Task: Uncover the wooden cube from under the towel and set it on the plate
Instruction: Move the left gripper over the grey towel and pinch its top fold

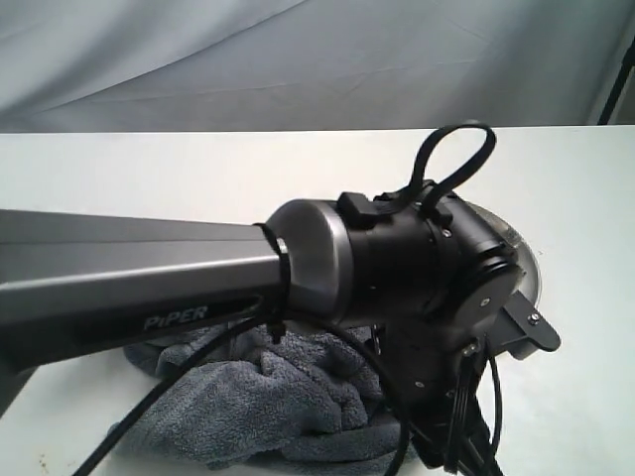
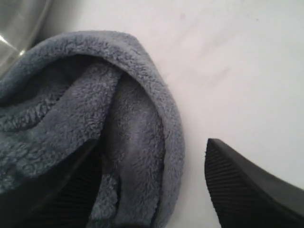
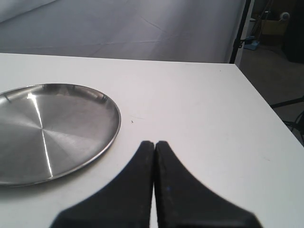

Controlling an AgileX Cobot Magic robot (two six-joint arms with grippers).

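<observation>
Left pincer [image 2: 152, 145] wide open astride a fold of the towel [image 2: 71, 95]; right pincer [image 3: 154, 145] closed tight and empty.
One left jaw is in the cloth, the other on bare table [image 2: 237, 71]. The plate [image 3: 47, 128] lies near the right pincer, with open table beyond to the far edge. The wooden cube is hidden, perhaps under the towel; the left arm [image 1: 149, 278] blocks much of the exterior view.

Fluffy terry towel [image 2: 71, 118], shiny steel plate [image 3: 52, 133]

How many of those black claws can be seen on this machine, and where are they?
2. The left claw is open, a fold of the towel between its fingers. The right claw is shut and empty, beside the plate. No more seem hidden.
</observation>
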